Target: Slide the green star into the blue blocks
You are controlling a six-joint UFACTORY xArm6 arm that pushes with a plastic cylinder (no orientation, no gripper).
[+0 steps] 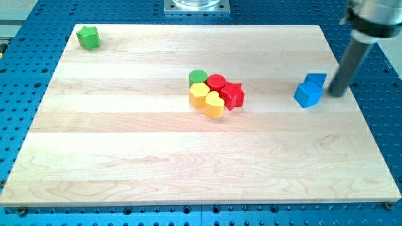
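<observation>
The green star (88, 37) lies at the wooden board's top left corner. Two blue blocks sit touching at the view's right: a blue triangular block (316, 80) behind and a blue cube-like block (308, 94) in front of it. My tip (333, 94) is just right of the blue blocks, close to them or touching; I cannot tell which. The rod rises to the view's top right. The star is far to the left of both the tip and the blue blocks.
A tight cluster sits mid-board: a green cylinder (198, 78), a red cylinder (216, 82), a red star (233, 95), a yellow block (199, 95) and a yellow heart (214, 105). The wooden board (125, 157) lies on a blue perforated table.
</observation>
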